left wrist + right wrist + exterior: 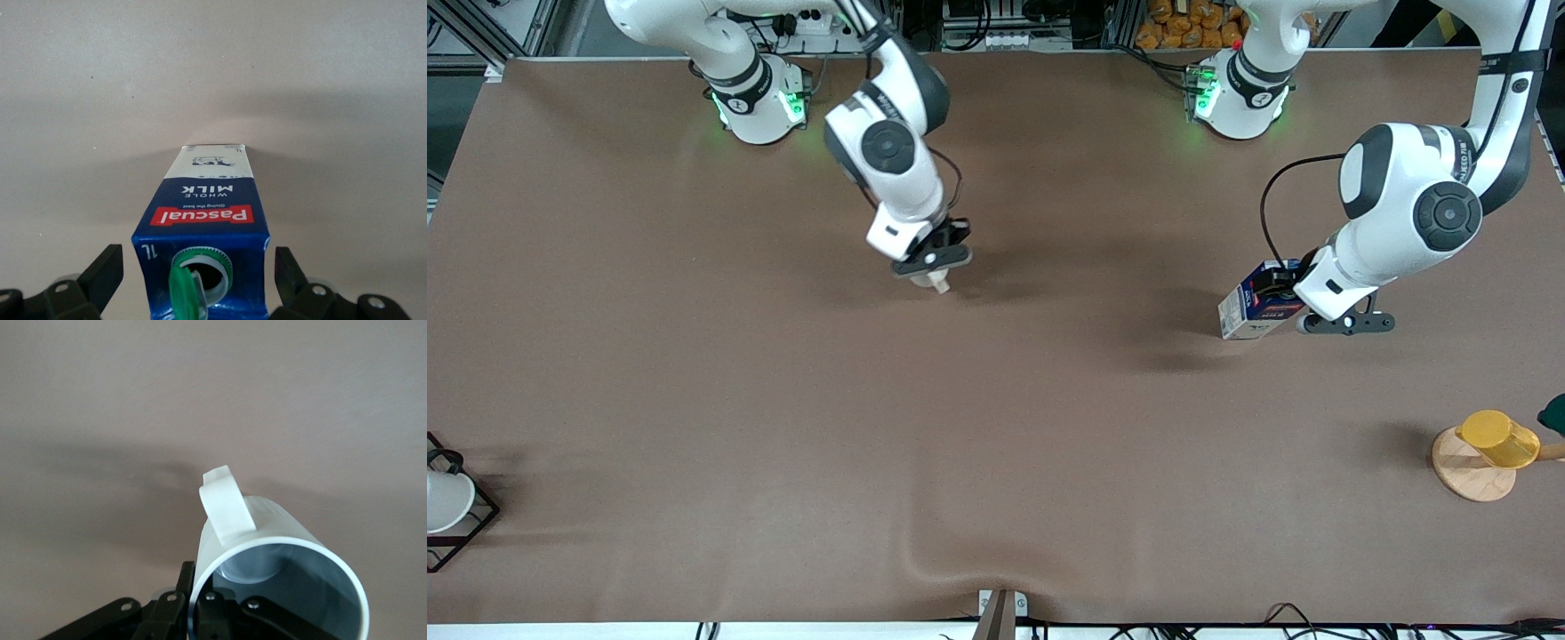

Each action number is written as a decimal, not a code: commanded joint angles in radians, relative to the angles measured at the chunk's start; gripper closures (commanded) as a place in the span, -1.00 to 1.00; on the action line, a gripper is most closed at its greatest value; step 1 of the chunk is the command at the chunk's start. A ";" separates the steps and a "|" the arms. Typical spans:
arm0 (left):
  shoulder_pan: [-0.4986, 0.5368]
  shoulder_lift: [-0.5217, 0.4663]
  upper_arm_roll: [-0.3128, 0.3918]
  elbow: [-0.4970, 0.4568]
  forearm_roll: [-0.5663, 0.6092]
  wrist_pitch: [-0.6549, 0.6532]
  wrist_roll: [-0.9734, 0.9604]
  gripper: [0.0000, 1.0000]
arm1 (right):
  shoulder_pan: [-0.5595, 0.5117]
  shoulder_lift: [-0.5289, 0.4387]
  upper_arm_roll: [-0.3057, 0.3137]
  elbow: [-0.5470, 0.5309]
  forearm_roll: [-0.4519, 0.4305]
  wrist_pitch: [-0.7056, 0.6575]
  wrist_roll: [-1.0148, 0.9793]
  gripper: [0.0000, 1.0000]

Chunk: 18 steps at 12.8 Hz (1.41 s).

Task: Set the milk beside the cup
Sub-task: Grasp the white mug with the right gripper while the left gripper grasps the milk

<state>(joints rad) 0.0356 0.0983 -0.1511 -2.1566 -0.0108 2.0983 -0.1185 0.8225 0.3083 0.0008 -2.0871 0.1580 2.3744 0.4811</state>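
Note:
The milk point(1243, 316), a dark-blue carton with a red band and white lower sides, stands toward the left arm's end of the table. Its green cap point(187, 293) is flipped open. My left gripper point(1282, 286) is open, with one finger on each side of the carton's top point(200, 227) and a small gap on both sides. The off-white cup point(937, 284) is mid-table toward the right arm's end. My right gripper point(935, 265) is shut on its rim, one finger inside and one outside point(203, 600). The cup's handle point(227, 507) points away from the gripper. I cannot tell whether the cup touches the table.
A yellow cup point(1494, 437) lies on a wooden disc point(1467, 476) near the front camera at the left arm's end, with a dark green thing point(1554, 413) at the view's edge. A white cup in a black wire rack point(449, 507) is at the right arm's end. The brown cloth point(960, 569) ripples at the near edge.

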 commanded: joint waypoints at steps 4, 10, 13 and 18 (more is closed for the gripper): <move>-0.003 -0.002 -0.019 -0.006 -0.020 0.006 -0.070 -1.00 | 0.136 0.115 -0.016 0.039 0.038 0.109 0.132 1.00; -0.003 0.006 -0.019 -0.003 -0.020 0.003 -0.070 -0.14 | 0.072 0.195 -0.022 0.234 0.028 0.000 0.114 1.00; -0.003 0.008 -0.019 0.006 -0.020 0.002 -0.066 0.08 | 0.066 0.256 -0.031 0.275 0.025 0.003 0.114 1.00; -0.003 0.006 -0.053 0.096 -0.020 -0.091 -0.084 0.07 | -0.013 0.229 -0.031 0.378 0.028 -0.209 0.114 -1.00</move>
<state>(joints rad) 0.0310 0.1056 -0.1796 -2.1210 -0.0109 2.0783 -0.1798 0.8416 0.5412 -0.0385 -1.7958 0.1768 2.3079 0.6037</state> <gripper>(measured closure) 0.463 0.692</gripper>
